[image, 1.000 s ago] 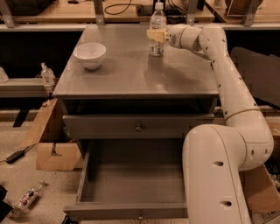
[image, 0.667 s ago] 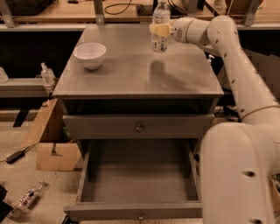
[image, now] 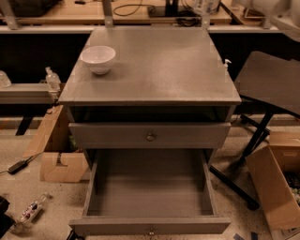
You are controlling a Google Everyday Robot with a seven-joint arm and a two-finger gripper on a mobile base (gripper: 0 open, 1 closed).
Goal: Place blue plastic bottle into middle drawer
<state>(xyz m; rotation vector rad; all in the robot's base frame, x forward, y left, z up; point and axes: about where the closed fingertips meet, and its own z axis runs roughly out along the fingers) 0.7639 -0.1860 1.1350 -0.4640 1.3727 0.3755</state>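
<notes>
The middle drawer is pulled wide open and holds nothing; its small round knob shows on the front panel. The upper knobbed drawer is shut. Of the blue plastic bottle only a pale clear bit shows at the top edge, above the cabinet's back right corner. My gripper is out of view above the top edge. Only white parts of my arm show at the top right corner.
A white bowl stands on the cabinet top at the left. A small pump-top bottle stands beyond its right edge. A black folding table and a cardboard box are at the right. Boxes and a red-labelled bottle are on the floor at the left.
My arm has lifted the bottle up from the back of the cabinet top, and both have left the view almost wholly. The view now shows the cabinet's right side clear of my arm.
</notes>
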